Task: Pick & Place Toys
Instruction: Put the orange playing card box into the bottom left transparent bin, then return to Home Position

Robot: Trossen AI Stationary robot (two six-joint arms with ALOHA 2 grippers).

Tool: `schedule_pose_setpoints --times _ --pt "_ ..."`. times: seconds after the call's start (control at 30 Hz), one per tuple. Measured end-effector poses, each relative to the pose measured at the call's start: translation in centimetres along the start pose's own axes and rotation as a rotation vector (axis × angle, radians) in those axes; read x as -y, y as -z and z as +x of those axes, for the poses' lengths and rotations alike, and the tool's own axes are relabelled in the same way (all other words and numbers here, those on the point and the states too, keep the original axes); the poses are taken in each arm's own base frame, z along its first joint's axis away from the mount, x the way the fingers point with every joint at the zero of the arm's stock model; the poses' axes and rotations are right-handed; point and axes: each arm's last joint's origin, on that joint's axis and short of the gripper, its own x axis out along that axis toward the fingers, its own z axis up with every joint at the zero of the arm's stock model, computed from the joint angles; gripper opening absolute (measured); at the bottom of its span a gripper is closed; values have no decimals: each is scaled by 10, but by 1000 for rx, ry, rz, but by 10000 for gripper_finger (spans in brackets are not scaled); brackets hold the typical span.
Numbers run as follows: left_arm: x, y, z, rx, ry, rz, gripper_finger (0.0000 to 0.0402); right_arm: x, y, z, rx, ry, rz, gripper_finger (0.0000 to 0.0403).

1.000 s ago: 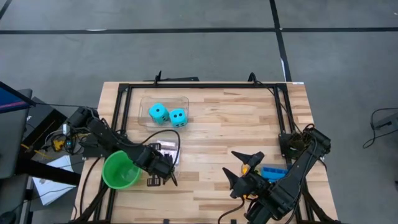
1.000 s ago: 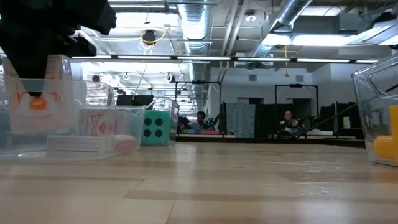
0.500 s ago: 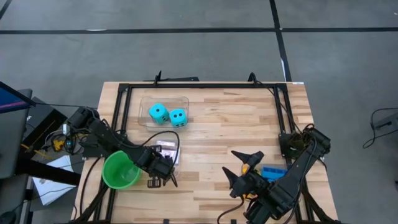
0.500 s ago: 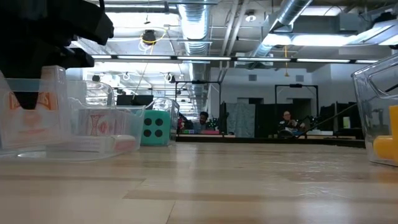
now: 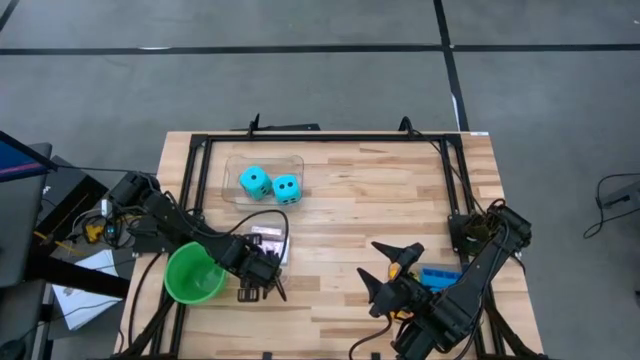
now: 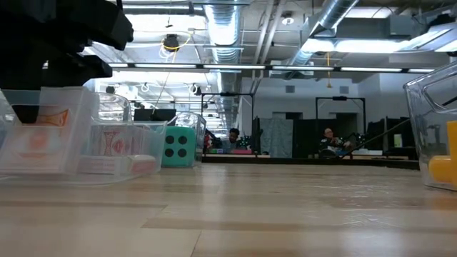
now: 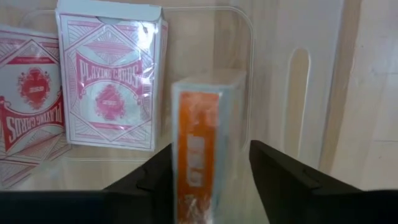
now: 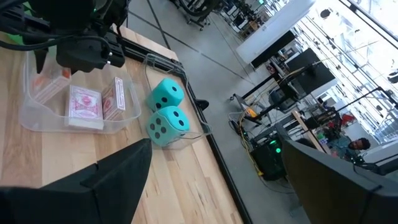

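One card pack [image 7: 200,140] stands on edge between the left gripper [image 7: 211,163] fingers, inside the clear bin [image 7: 273,74] at the table's left, beside one flat pack and one propped up. Its jaws look parted, neither visibly pressing. Best lift straight up. The right gripper [image 5: 385,268] waits spread wide, near-right.

We note a light wooden worktop [image 5: 360,200] edged by a black frame [image 5: 330,137]. Directly on it sit a clear bin [image 5: 263,178] holding two cyan dice [image 5: 270,184] toward the far left, a second clear bin [image 5: 268,243] holding card packs [image 8: 87,102] nearer the left front, and a green cup [image 5: 192,275] at the left edge. A blue brick [image 5: 440,274] lies front right.
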Motion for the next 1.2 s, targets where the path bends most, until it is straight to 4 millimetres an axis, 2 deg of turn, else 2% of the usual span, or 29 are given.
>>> schedule_pose_setpoints --times 0.23,0.5,0.7,0.87,1.03,1.2 --pt "0 0 -1 3 1 23 212 0 0 0 0 0 0 352" --pt "-12 -2 -16 94 -63 -8 220 0 0 0 -1 0 0 352" --pt "-29 1 -43 264 -185 -20 221 0 0 0 -7 -6 0 352" --pt "-39 9 -76 469 -244 -77 229 0 0 0 -9 -8 0 352" --pt "-46 15 -109 694 -181 -144 231 0 0 0 -9 -8 0 352" --pt "-44 25 -121 907 -97 -98 230 0 0 0 -11 -10 0 352"
